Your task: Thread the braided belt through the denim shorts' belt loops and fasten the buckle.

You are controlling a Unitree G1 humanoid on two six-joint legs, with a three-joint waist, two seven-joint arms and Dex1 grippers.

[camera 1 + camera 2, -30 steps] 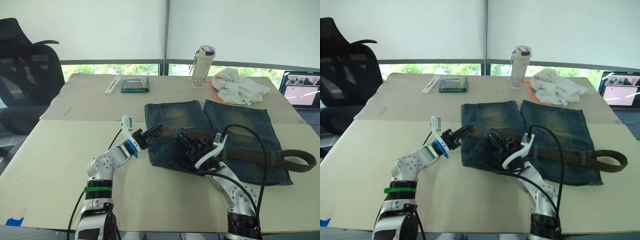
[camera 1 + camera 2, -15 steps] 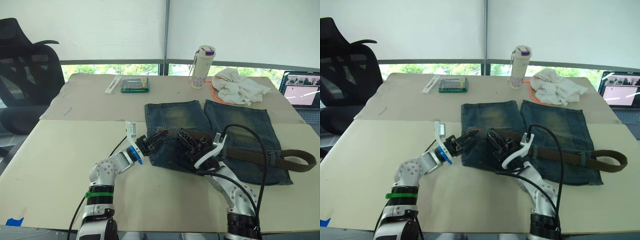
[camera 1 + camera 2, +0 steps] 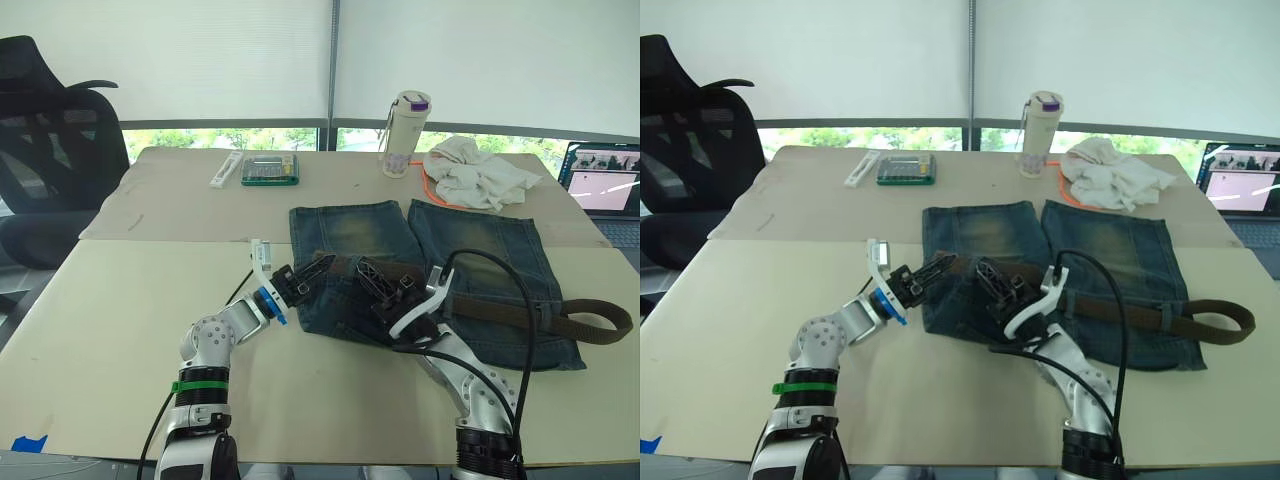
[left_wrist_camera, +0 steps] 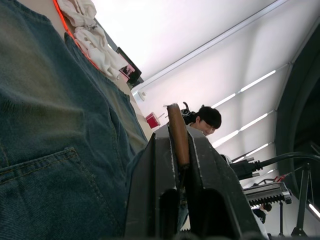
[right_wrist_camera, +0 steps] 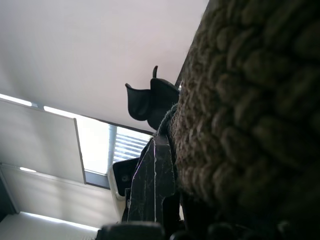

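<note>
Since a second ago, the left gripper (image 3: 313, 272) has been advanced onto the denim shorts (image 3: 470, 250), clamped on the braided belt (image 4: 178, 134); right gripper (image 3: 372, 276) pinched on a denim belt loop

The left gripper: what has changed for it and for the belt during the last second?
The left gripper moved in from the shorts' left edge over the waistband, toward the right gripper, and now pinches the belt's brown tip. The right gripper stayed clamped on the denim belt loop. Shorts, belt tail, bottle and cloth did not move.
</note>
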